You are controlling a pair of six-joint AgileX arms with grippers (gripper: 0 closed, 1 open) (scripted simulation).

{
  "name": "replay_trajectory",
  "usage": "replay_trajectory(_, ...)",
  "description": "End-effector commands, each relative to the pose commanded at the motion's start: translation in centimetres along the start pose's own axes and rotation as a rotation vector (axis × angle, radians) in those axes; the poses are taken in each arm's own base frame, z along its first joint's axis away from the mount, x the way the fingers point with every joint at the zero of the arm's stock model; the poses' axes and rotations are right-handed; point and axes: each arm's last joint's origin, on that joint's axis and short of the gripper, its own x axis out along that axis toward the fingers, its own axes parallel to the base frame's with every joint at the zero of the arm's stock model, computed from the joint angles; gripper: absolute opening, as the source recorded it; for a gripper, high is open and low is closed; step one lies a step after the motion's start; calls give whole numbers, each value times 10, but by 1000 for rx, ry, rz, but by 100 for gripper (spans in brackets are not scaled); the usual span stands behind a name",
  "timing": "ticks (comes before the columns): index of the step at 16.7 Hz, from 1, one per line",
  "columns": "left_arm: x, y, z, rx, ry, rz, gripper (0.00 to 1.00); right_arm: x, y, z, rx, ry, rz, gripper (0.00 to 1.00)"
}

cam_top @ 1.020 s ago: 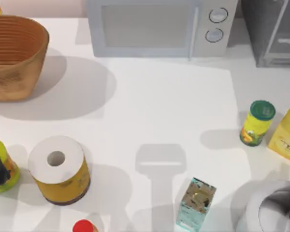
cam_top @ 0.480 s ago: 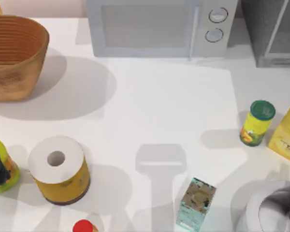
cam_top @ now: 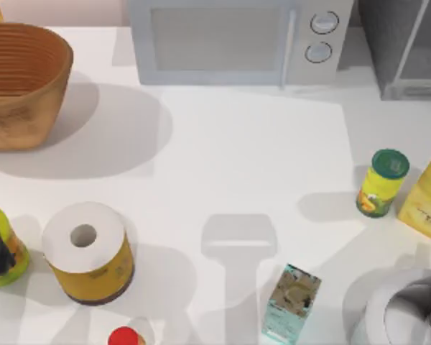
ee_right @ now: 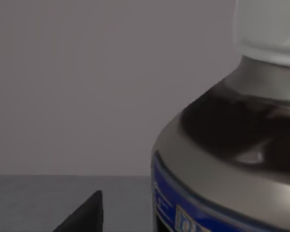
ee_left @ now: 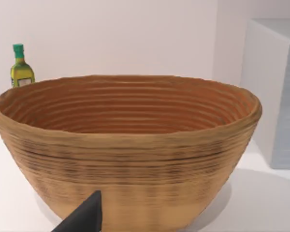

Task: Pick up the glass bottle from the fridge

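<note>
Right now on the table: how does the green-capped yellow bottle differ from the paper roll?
The green-capped bottle is slim and stands at the top view's right; the paper roll is much wider and squat and stands at its left. The bottle's top is a closed green cap; the roll's top is white with an open centre hole. Both stand upright, have yellow sides, and are untouched by either claw.

white table (cam_top: pixel 258 151) crowded with kitchen goods

microwave (cam_top: pixel 230 39) at the back edge: wicker basket (cam_top: pixel 21 83) to its left, grey fridge (cam_top: pixel 406 47) to its right, paper roll (cam_top: pixel 87 251), green-capped bottle (cam_top: pixel 381 183) and small carton (cam_top: pixel 291 302) in front.
</note>
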Motion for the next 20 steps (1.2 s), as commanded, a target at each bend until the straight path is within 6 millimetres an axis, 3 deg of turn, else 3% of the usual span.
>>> replay_trajectory(12,0,0,0,0,0,0,100,0,0,0,0,0,0,2)
replay_trajectory(20,0,0,0,0,0,0,100,0,0,0,0,0,0,0)
